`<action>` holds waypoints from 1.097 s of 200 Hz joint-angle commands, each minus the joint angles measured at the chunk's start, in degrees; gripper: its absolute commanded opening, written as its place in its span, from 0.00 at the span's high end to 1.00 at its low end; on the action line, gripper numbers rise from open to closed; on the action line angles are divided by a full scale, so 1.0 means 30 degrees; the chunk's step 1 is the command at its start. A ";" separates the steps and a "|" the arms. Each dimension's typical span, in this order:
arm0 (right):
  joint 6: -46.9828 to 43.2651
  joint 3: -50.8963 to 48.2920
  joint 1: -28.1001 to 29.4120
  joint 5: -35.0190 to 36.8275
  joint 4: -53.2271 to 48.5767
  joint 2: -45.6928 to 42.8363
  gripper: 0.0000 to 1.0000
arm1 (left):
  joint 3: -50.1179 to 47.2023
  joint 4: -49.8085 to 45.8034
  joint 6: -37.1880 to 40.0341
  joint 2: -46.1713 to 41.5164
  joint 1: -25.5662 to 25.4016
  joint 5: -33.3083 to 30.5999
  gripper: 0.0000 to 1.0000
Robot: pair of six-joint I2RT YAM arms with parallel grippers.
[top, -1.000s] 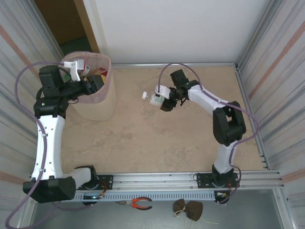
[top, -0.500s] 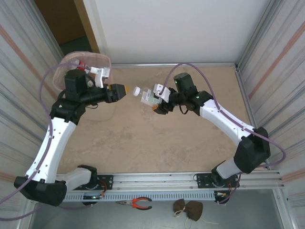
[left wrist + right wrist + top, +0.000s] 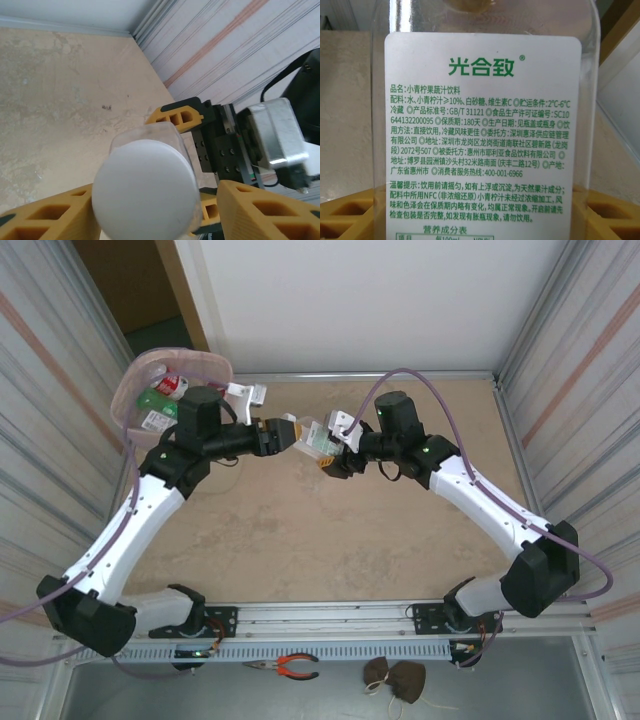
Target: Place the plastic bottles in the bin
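A clear plastic bottle [image 3: 314, 439] with a white, green-printed label [image 3: 482, 130] hangs over the middle of the table. My right gripper [image 3: 327, 453] is shut on its body. Its white cap [image 3: 145, 195] points at my left gripper [image 3: 283, 433], which is open, with one yellow finger [image 3: 45, 217] against the cap and a small gap at the other [image 3: 265, 210]. The pink bin [image 3: 200, 358] sits at the back left behind my left arm. It holds a red-labelled bottle [image 3: 170, 387] and a green-and-white one [image 3: 153, 421].
Striped curtain-like walls [image 3: 580, 390] close in both sides, and a white wall runs along the back. Orange-handled pliers [image 3: 283, 667] and a brown bundle [image 3: 398, 680] lie in front of the base rail [image 3: 330, 625]. Bare table [image 3: 330, 540] lies under both arms.
My left arm swung from the bin to the table's middle, and its fingers came around the cap. The right gripper carried the bottle slightly left to meet it. The bin's rim has not moved.
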 commanded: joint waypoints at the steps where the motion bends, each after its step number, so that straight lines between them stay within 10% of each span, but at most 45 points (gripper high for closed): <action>1: 0.0181 -0.0065 0.0129 -0.0444 0.0175 -0.0604 0.36 | 0.0283 0.0970 -0.0171 0.0195 -0.0280 -0.0942 0.51; 71: -0.0079 -0.0406 -0.0229 -0.0494 0.0081 -0.0467 0.35 | 0.0086 0.0995 0.0031 0.0048 -0.0473 -0.2179 0.68; 112: 0.0189 -0.0520 -0.0346 0.0141 0.0014 -0.0756 0.15 | 0.1316 0.0471 0.0787 0.0355 -0.0091 -0.2407 0.69; 219: 0.1465 -0.2901 -0.0435 0.1962 0.0190 -0.4677 0.09 | 0.5012 0.0851 -0.0217 0.0383 0.8136 -0.0820 0.69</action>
